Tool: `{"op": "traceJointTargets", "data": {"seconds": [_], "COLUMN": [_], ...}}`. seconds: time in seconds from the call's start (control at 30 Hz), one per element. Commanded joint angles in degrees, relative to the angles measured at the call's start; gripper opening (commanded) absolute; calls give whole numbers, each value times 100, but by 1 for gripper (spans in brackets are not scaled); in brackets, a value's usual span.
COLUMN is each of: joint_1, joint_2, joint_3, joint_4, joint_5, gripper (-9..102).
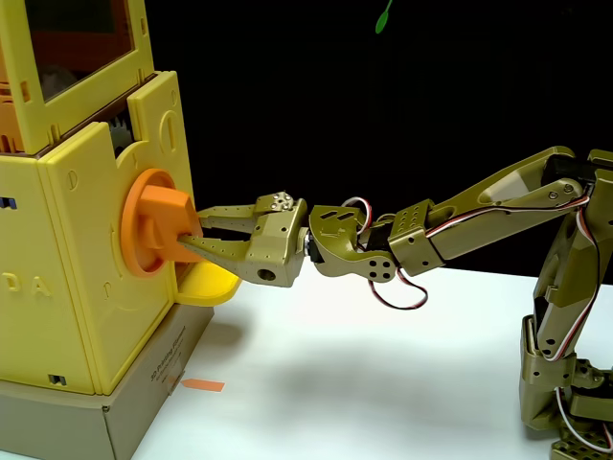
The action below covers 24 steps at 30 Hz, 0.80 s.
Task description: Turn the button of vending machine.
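Since my end effector (196,233) grips the button (158,235) bar on the vending machine (81,259), I'd roll wrist slow, w/ steady squeeze.

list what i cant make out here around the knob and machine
All in the fixed view:
- Gripper tips: hidden against the knob bar, so the grip is unclear.
- Machine top and left side: cut off by the frame edges.
- Tray: partly hidden under the gripper.
- Box print: too small to read.
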Motion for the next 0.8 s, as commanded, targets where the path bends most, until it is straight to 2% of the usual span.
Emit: {"op": "traceJointTargets", "data": {"seconds": [0.0, 0.5, 0.77], "joint_1": [-114, -123, -316], "joint_2": [343, 431, 466], "joint_3": [-53, -79, 9], "joint_4": [9, -123, -132], "joint_5": [1143, 1248, 1600], "gripper": [0, 0, 14]}}
